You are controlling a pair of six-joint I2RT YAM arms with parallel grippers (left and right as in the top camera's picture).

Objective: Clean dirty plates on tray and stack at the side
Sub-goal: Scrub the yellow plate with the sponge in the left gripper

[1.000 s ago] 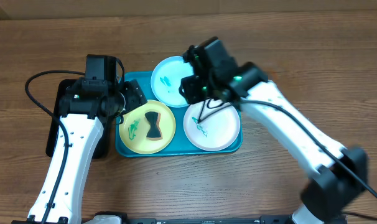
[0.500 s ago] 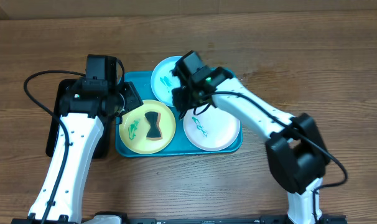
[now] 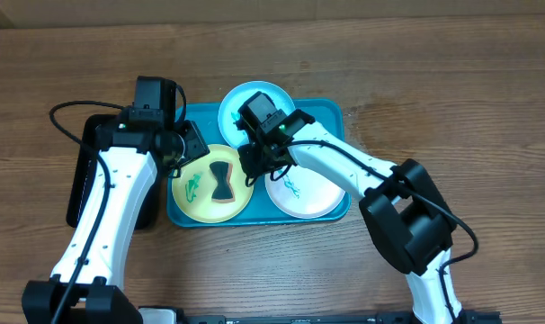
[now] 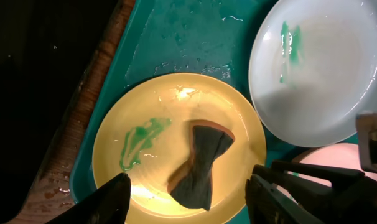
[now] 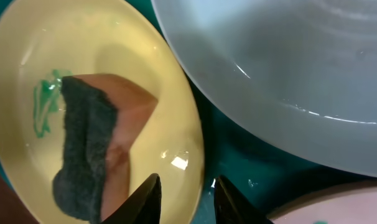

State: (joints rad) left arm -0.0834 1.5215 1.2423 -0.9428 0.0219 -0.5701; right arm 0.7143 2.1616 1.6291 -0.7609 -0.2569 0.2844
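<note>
On the turquoise tray lie three plates: pale cyan at the back, yellow-green front left, white front right. All carry green smears. A dark sponge lies twisted on the yellow-green plate. My left gripper hangs open above that plate's back left edge, fingers wide apart and the sponge just ahead of them. My right gripper is narrowly open astride the yellow-green plate's right rim, one finger inside it, the other over the tray.
A smaller black tray lies left of the turquoise one, partly under my left arm. The cyan plate and a corner of the white plate sit close to my right fingers. Wooden tabletop surrounds the trays.
My right arm swung left from over the cyan and white plates to the yellow-green plate's right rim, its jaws narrowing. My left jaws narrowed somewhat and the left arm shifted slightly.
</note>
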